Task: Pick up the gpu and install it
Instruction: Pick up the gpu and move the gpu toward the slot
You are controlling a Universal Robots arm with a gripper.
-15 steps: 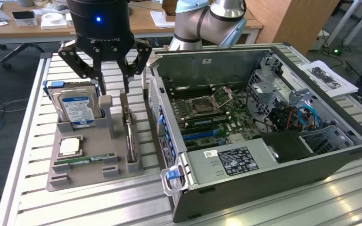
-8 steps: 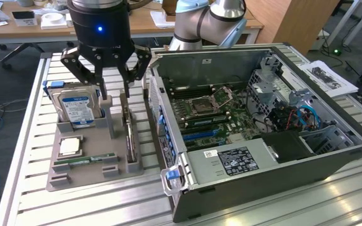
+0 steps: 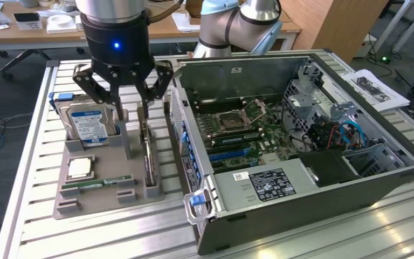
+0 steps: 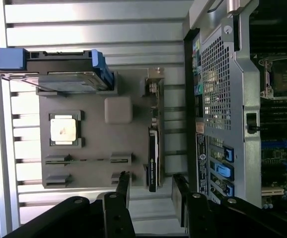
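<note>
- One gpu (image 3: 149, 156) stands on edge in a slot of the grey holder (image 4: 96, 144) on the worktop (image 3: 34, 226), just beside the open PC case (image 3: 301, 178)
- Gripper (image 3: 133, 112) hovers over it, fingers (image 4: 123, 183) spread wide, holding nothing; card lines up between them
- Judged light, stiff, thin, fragile; smooth faces may slip
- Best hold: pinch both flat faces around mid-length, clear of the metal bracket (image 4: 155, 74) and the connector edge
</note>
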